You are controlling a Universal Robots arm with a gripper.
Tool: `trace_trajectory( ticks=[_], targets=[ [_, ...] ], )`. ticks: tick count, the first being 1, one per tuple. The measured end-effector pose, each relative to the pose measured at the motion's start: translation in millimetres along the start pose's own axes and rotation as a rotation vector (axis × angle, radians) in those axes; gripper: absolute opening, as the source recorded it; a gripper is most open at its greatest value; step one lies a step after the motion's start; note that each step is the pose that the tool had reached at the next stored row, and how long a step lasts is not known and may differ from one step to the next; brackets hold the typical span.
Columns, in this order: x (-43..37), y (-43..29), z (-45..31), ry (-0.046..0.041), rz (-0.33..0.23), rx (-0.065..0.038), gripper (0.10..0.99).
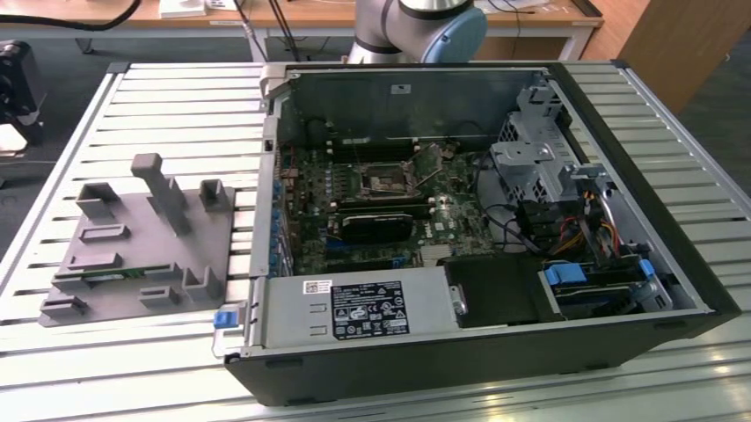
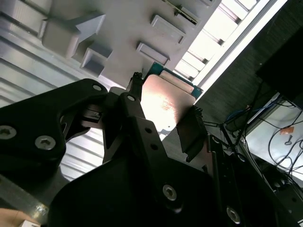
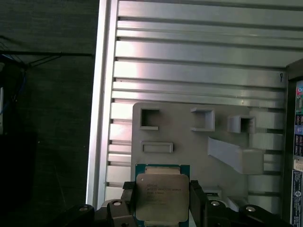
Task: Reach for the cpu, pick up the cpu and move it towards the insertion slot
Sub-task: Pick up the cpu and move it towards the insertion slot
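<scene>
— Two fingers (image 3: 196, 201) of our end effector (image 3: 161, 189) are closed on the cpu (image 3: 161, 197), one on each of two opposite edges. We have it up in the air over the grey fixture (image 3: 189, 137), and nothing below touches it.
— How do we think it handles?
— Light and stiff, we'd say. The metal lid looks slick, though, and we'd treat the underside as fragile. The edges are the place to hold, and we're on them.
— What's around us?
— The fixture sits toward the surface (image 1: 176, 97) edge at the exterior view's left, with a green strip (image 1: 100, 280) in it. The slot (image 1: 385, 183) lies inside the open case (image 1: 399, 97), mid-surface, well apart from the fixture.
— Anything in the way?
— We judge the case walls to be. A black card (image 1: 375, 224) sits just beside the slot, and there are cables (image 1: 528, 220) nearby.
</scene>
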State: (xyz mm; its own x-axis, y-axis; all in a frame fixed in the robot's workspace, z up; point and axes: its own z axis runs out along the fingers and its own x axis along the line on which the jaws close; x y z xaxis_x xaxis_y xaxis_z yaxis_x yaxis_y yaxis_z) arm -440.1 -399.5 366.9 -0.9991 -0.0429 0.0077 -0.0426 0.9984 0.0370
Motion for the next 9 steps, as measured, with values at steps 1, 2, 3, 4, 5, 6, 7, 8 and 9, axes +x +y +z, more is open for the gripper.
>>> trace_trajectory(
  ticks=[1,2,3,4,5,6,7,8,9],
  targets=[
    [0.0,0.1,-1.6,0.0001,0.000,0.000,0.545],
    [0.0,0.2,-3.1,0.0001,0.000,0.000,0.545],
    [0.1,0.3,-4.6,0.0001,0.000,0.000,0.545],
    [0.1,0.3,-6.0,0.0001,0.000,0.000,0.545],
    [0.0,0.4,-7.5,0.0001,0.000,0.000,0.545],
    [0.0,0.5,-9.2,0.0000,0.000,0.000,0.545],
    [-0.2,0.6,-10.9,0.0000,0.000,0.000,0.545],
    [-0.4,0.6,-12.6,0.0000,0.000,0.000,0.545],
    [-0.6,0.7,-14.2,0.0001,0.000,0.000,0.545]
  ],
)
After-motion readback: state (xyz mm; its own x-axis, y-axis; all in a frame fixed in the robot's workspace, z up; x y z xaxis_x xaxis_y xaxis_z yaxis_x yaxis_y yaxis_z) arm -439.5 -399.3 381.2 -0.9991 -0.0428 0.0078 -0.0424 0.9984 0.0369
